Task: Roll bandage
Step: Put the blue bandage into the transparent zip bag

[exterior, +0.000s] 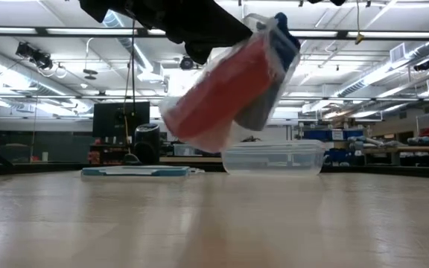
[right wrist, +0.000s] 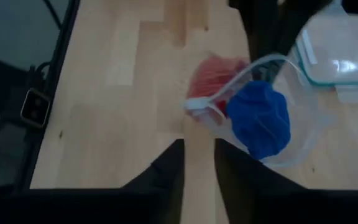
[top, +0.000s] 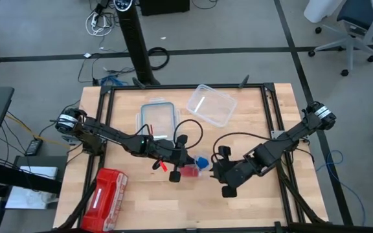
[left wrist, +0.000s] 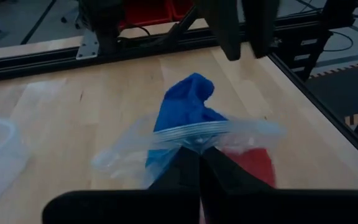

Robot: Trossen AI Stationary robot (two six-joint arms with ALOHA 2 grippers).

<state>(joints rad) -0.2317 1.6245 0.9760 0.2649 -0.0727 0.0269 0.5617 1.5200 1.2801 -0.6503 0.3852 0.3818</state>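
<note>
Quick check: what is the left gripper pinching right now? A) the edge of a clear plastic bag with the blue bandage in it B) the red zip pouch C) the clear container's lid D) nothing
A: the left gripper is shut on the zip edge of the clear plastic bag, with the bandage bunched inside it.

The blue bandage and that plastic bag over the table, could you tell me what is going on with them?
The left gripper is shut on the rim of a clear zip bag, holding it above the table. The blue bandage sits bunched at the bag's mouth, with something red inside the bag. The right gripper is beside the bag, fingers apart and holding nothing.
</note>
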